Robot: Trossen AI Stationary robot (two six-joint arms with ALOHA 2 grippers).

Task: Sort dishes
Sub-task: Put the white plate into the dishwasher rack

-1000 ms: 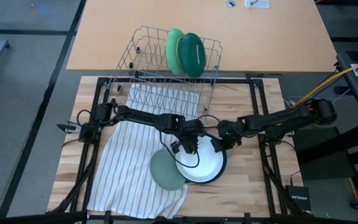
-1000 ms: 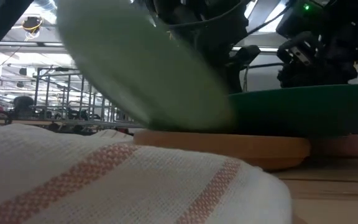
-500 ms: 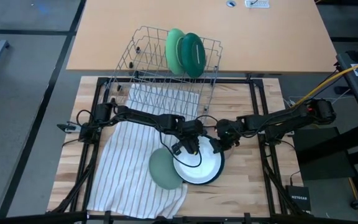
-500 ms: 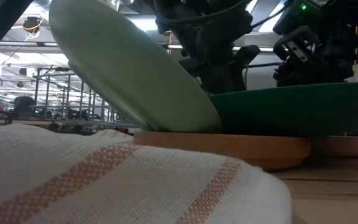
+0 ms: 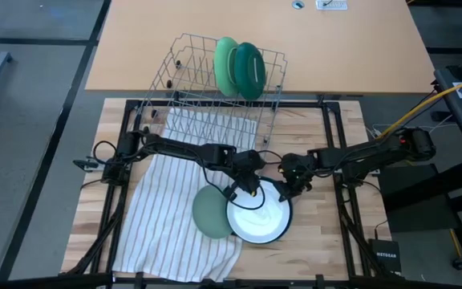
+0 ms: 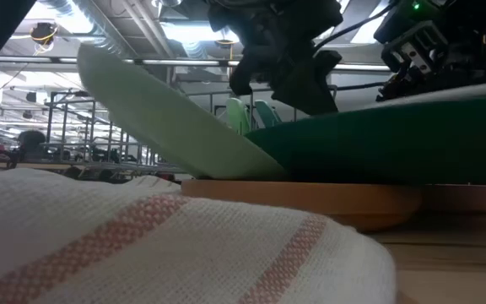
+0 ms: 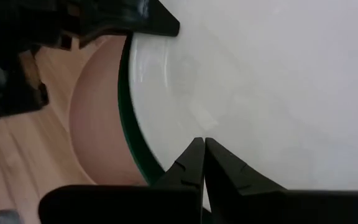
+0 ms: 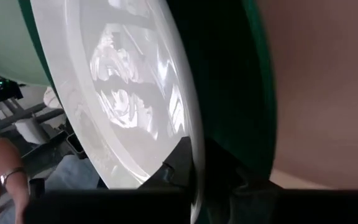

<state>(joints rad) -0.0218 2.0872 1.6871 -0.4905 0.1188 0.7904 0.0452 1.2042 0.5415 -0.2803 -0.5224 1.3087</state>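
A white plate lies in a dark green plate, which sits on a pink plate at the table's middle front. A pale mint plate leans against this stack from the left, its low edge on the pink plate. My left gripper is shut above the white plate's far left rim. My right gripper is shut on the white plate's far right rim. Two green plates stand on edge in the wire rack. My left gripper: its shut fingertips stand just inside the white plate's rim, but I cannot tell whether they touch it. My right gripper pinches the white plate's rim between its two fingers, slanting down from the table's right. That edge is raised off the dark green plate, and the plate's other side stays in it.
A white striped cloth covers the table's left half and runs under the rack. The rack stands at the far edge. Bare wood lies right of the stack. A person's hand shows beyond the table in the right wrist view.
My left gripper has risen and rolled, and stays shut. The pale mint plate has tipped from steep to a flatter lean against the stack. The white plate's right edge has come up off the dark green plate.
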